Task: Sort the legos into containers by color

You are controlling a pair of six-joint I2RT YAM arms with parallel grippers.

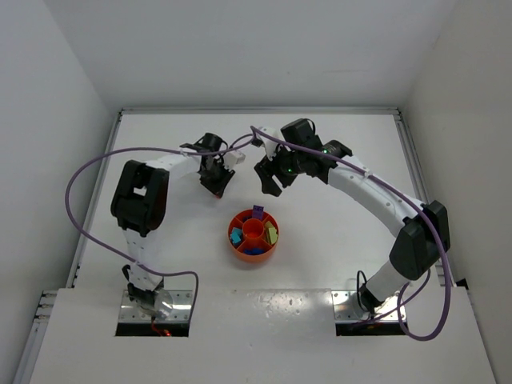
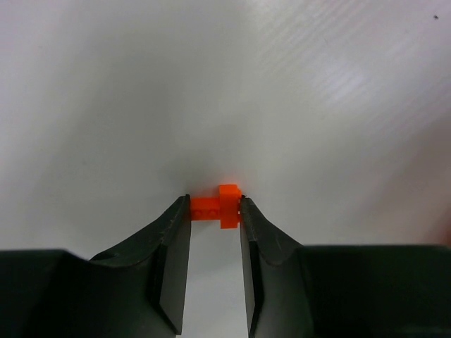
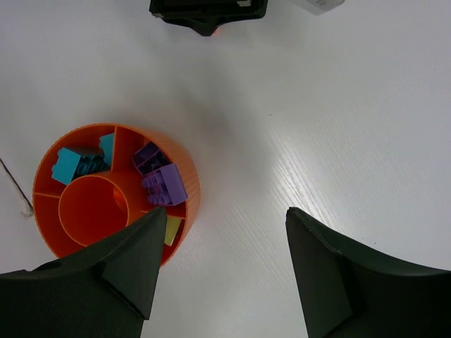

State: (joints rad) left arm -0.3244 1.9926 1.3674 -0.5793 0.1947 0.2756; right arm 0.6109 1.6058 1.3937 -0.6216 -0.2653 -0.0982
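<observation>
- Step in hand: the left gripper [image 2: 215, 211] is picking a stray orange lego [image 2: 227, 204]. The jaws are narrowed to brick width with both tips against its sides, so it looks gripped. Cannot tell whether it is lifted or resting on the counter [image 2: 225, 84].
- The lego is apart from the tray [image 1: 240, 254], up and left of it in the top view.
- The right gripper [image 3: 225, 232] is spread wide with nothing in it. It hangs near the tray, not over it.
- Tray contents: purple legos [image 3: 162, 182] in one wedge and teal legos [image 3: 69, 163] in another. A yellow lego [image 3: 173, 229] is partly hidden by a finger. The centre cup [image 3: 91, 208] has orange lego at its bottom.
- Next move, my read: raise the brick, carry it over the tray and release it into a section. The centre cup is likely, since orange lego shows there. Sections are small and dividers low, so the drop should be centred and low.
- Materials: the bricks are hard glossy plastic, blocky and studded. The orange piece looks like two bricks joined in a step, so its grip faces are small.
- The tray is smooth moulded plastic, round, with thin walls. The counter is matte white with a faint grain.
</observation>
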